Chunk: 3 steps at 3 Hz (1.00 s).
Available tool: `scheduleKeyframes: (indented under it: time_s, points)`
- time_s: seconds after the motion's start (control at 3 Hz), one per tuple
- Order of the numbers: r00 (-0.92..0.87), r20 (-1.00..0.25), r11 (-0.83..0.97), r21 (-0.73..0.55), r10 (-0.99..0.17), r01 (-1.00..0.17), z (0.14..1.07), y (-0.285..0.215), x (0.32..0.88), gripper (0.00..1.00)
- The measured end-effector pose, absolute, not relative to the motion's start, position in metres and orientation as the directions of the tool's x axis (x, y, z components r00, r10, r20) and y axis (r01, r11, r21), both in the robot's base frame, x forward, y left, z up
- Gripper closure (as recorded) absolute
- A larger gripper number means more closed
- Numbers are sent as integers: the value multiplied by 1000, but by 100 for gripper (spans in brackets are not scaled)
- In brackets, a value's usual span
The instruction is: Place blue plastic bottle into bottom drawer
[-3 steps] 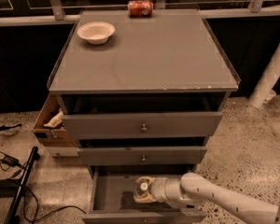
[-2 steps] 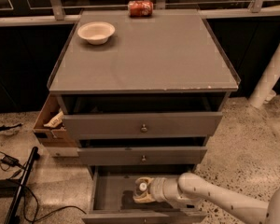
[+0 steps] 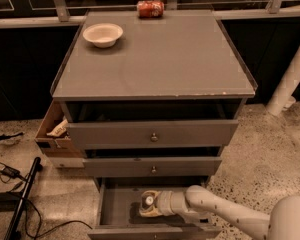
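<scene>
The bottom drawer [image 3: 115, 209] is pulled open at the foot of the grey cabinet, showing its shallow grey inside. My arm reaches into it from the right. My gripper [image 3: 149, 205] is inside the drawer, left of its middle and low over its floor. It is shut on the blue plastic bottle [image 3: 149, 200]. Only the bottle's round white cap and a little pale body show, pointing up toward the camera. The rest of the bottle is hidden by the gripper.
Two wider knobbed drawers [image 3: 152, 134] above are slightly open. On the cabinet top are a white bowl [image 3: 103, 34] and a red soda can [image 3: 150, 8] lying on its side. A cardboard box [image 3: 52, 131] is at the cabinet's left. Cables and a black pole [image 3: 20, 199] lie on the floor at the left. A white post [image 3: 290, 79] stands at the right.
My gripper with the bottle has shifted slightly left and lower inside the bottom drawer. Nothing else has moved.
</scene>
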State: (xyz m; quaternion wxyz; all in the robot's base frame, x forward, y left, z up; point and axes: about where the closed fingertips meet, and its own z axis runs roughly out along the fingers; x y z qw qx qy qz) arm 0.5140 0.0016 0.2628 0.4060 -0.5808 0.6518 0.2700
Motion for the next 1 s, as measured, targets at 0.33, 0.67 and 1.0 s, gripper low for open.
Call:
scheduleKeyframes:
  time_s: [0.33,0.67,1.0]
  points:
    - [25,-846,153,-126,-532,-980,234,17,521,100]
    - [20,-846,150,-117,-533,-982,229,19,522,100]
    - [10,-844,147,-105,-536,-984,226,21,522,100]
